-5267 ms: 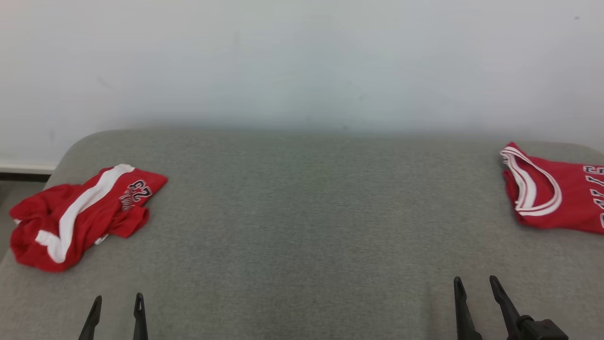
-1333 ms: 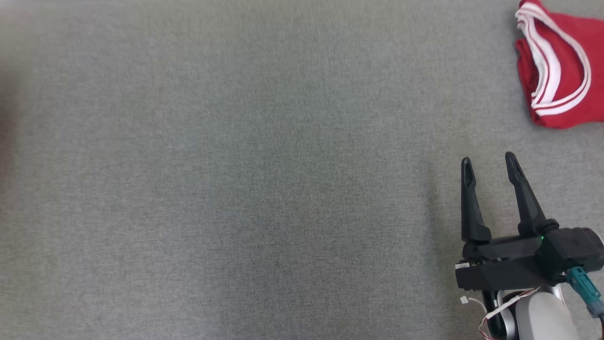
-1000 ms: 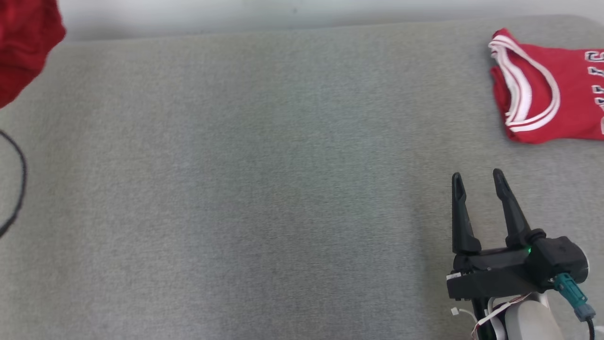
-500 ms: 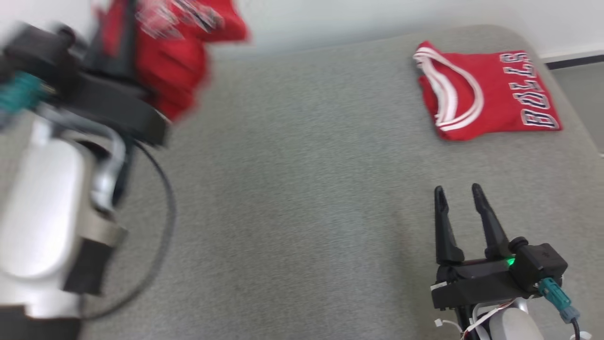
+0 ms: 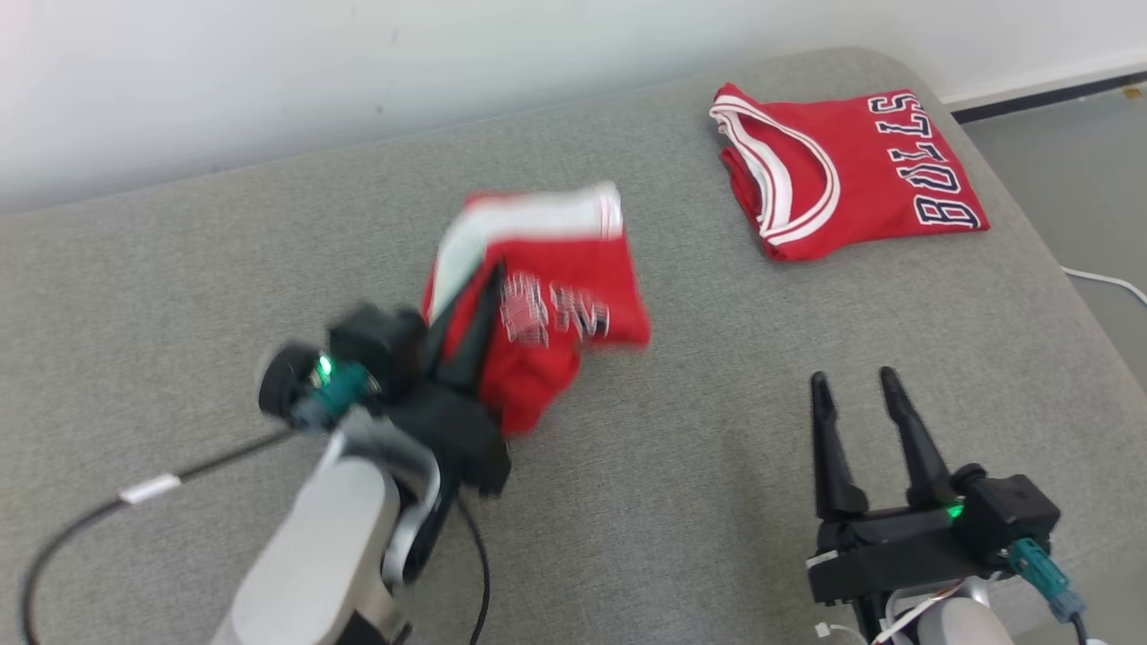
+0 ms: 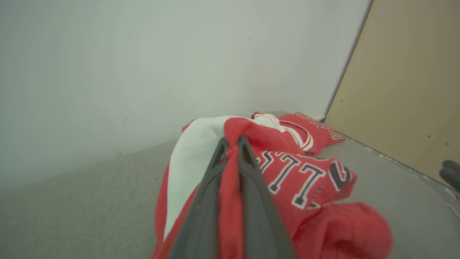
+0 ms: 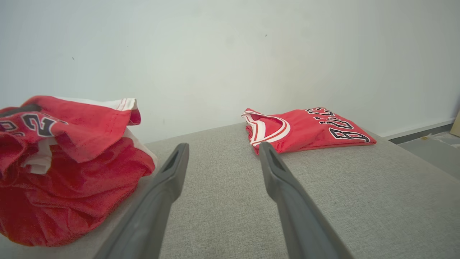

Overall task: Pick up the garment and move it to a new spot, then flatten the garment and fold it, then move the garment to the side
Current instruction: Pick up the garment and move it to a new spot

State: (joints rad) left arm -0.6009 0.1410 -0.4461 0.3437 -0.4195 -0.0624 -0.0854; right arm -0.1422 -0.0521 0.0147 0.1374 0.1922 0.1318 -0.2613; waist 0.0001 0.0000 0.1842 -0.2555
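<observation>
Nearest me: right tool (image 5: 852,378) low over grey table (image 5: 672,502), fingers spread, nothing between them. Further in: left tool (image 6: 233,142) clamped on red shorts (image 5: 556,331) (white side stripe, blurred in head view). Shorts bunched around its fingers over table middle; can't tell if lowest fold touches. Far right corner: folded red jersey (image 5: 842,179) lying flat, well apart from shorts. White wall (image 5: 269,72) behind.

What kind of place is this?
Probably a bare indoor test room: a grey padded table against a plain white wall, a folded red jersey, and the left gripper holding a red garment.
</observation>
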